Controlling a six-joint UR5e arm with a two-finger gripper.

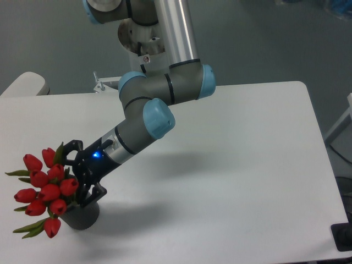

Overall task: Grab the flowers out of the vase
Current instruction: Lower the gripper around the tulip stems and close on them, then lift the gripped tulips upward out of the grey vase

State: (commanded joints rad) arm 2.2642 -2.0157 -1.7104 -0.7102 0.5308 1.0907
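The pincer (78, 177) is reaching in with its jaws spread around the stems just above the vase (81, 215), which is sitting right below it on the white counter (231, 165); the flowers (45, 190) are leaning out to its left

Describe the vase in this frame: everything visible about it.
The vase is a short, dark grey cylinder with a matte look, standing upright on the white table near its front left corner. Only its lower body and right side show; the bunch of red flowers with green leaves rises from its top and spills over its left side, hiding the opening. The gripper reaches in just above the rim among the stems; whether it touches the vase cannot be told. A soft shadow lies to its right.
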